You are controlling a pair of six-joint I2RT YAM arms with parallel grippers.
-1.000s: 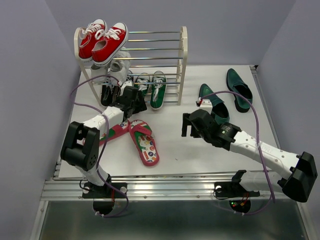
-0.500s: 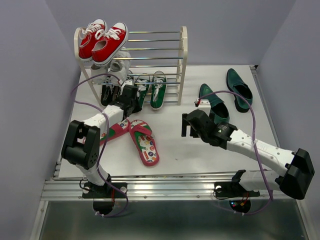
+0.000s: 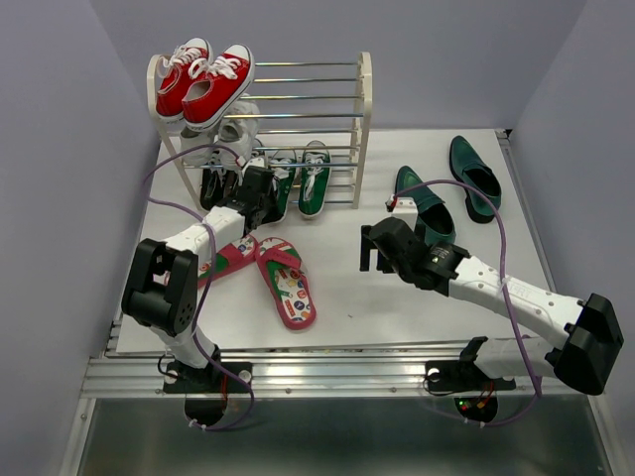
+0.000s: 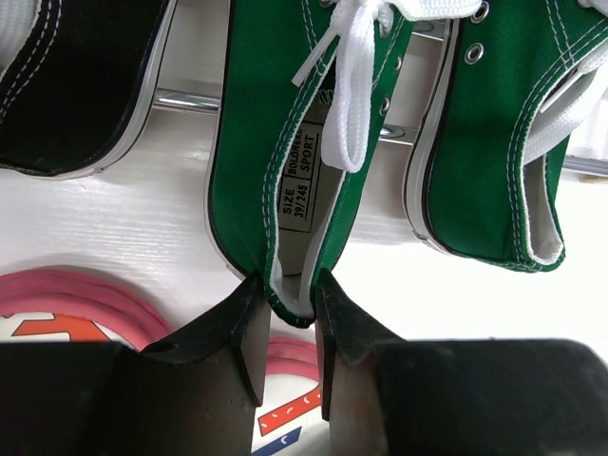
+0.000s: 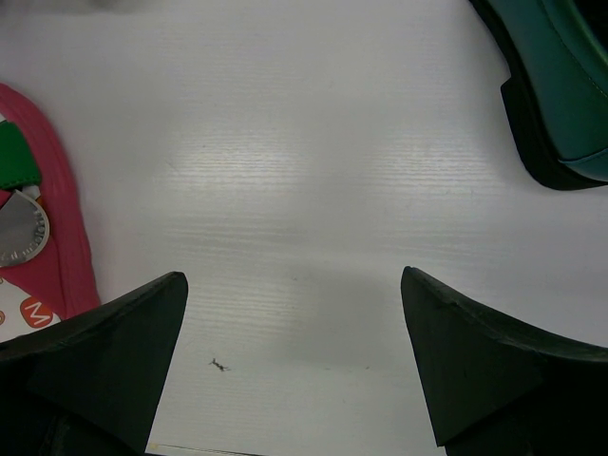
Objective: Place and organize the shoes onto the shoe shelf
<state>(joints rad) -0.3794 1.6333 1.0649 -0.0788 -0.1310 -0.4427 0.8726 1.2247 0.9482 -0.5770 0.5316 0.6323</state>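
Observation:
My left gripper is shut on the heel of a green canvas sneaker whose toe rests on the lowest rods of the shoe shelf. The second green sneaker lies just to its right. From above, the left gripper sits at the shelf's foot beside the green pair. Two pink-red flip-flops lie on the table in front. Two dark green loafers lie to the right. My right gripper hangs open over bare table, between a flip-flop and a loafer.
Red sneakers sit on the shelf's top tier, white ones on the middle tier. A black sneaker lies on the bottom tier left of the green pair. The far loafer lies near the right wall.
My left gripper has moved a little toward the shelf and closed on the green sneaker's heel. The right arm has shifted only slightly.

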